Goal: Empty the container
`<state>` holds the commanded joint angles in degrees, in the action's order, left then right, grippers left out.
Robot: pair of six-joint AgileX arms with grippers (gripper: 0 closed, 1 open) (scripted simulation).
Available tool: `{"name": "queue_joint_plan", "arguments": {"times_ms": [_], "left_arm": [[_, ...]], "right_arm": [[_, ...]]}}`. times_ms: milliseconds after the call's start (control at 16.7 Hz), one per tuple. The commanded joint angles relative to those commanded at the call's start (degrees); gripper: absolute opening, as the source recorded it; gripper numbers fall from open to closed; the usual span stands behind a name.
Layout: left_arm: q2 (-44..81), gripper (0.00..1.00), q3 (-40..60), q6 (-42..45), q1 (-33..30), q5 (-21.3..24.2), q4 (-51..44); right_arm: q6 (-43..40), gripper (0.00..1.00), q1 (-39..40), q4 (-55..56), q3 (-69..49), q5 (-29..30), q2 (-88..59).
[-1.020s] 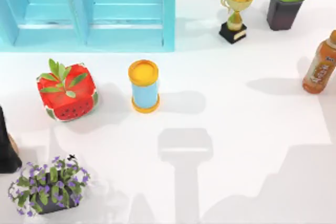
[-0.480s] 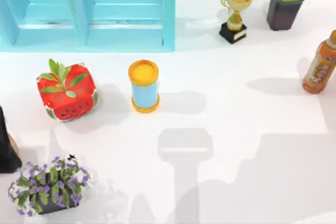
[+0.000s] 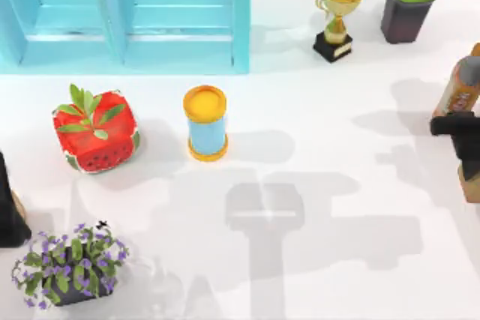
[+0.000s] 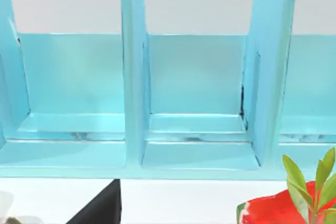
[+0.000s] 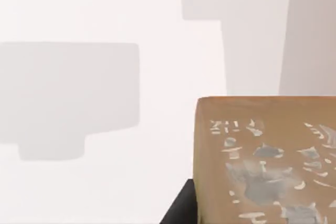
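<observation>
Hovering at the table's right edge with the right gripper, holding a tan box, taken to be the container for emptying. Bottle standing upright directly beyond the gripper, box looming close in the right wrist view. Gripper clenched on the box.

Judging this as the carrying step, with the box already held. Needing next to keep a firm hold around the box, then tipping.

Leaving open white table inward of the gripper for pouring; table edge crowding close on its outer side. Left arm idling at the left edge.
</observation>
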<state>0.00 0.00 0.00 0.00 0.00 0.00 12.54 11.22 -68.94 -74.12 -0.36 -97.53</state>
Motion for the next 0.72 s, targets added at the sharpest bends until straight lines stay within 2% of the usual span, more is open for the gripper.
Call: {"name": "queue_joint_plan", "arguments": {"times_ms": [180, 360, 540, 720], "left_arm": [[0.0, 1.0, 0.0, 0.0, 0.0, 0.0, 0.0], [0.0, 1.0, 0.0, 0.0, 0.0, 0.0, 0.0], [0.0, 1.0, 0.0, 0.0, 0.0, 0.0, 0.0], [0.0, 1.0, 0.0, 0.0, 0.0, 0.0, 0.0]], "right_arm": [[14.79, 0.0, 15.39, 4.12, 3.77, -0.02, -0.57], [25.76, 0.0, 26.57, 8.11, 7.11, 0.17, -0.16], [31.41, 0.0, 32.3, 10.83, 9.33, 0.42, 0.67], [32.21, 0.0, 33.1, 11.26, 9.7, 0.46, 0.84]]}}
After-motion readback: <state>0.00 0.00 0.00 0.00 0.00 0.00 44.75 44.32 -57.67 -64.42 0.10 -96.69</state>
